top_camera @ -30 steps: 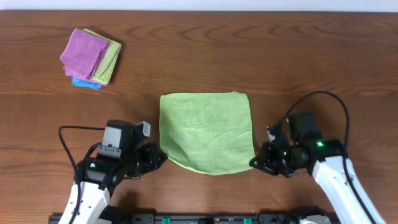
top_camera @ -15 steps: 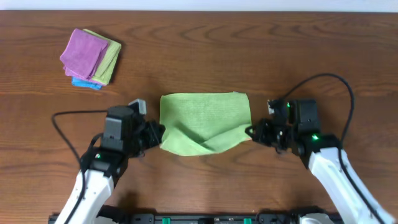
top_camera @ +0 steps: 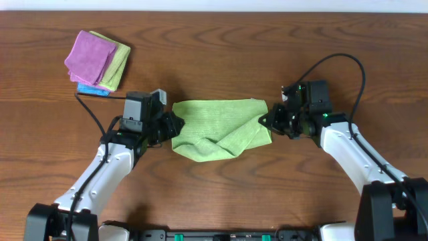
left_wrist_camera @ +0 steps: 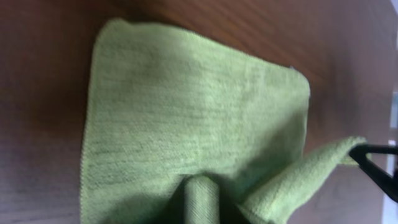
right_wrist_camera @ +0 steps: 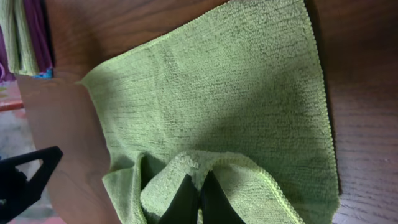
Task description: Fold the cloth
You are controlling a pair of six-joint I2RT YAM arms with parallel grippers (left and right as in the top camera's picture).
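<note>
Cloth (top_camera: 217, 127) lies mid on table (top_camera: 214, 60), between both arms. Near half is bunched and drawn back over the far half, w/ diagonal creases. R gripper (top_camera: 266, 122) at cloth's R edge, clenched on a raised fold. L gripper (top_camera: 172, 125) at L edge; can't tell if it's touching or gripping cloth.

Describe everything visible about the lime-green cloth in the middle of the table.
The cloth is plain lime-green, soft microfibre-looking, with a stitched hem. Its far half lies flat on the wooden table; the near edge is lifted and drawn over it, sagging in rumpled folds. The right gripper pinches its right corner; the left gripper is at its left edge, contact and grip unclear.
</note>
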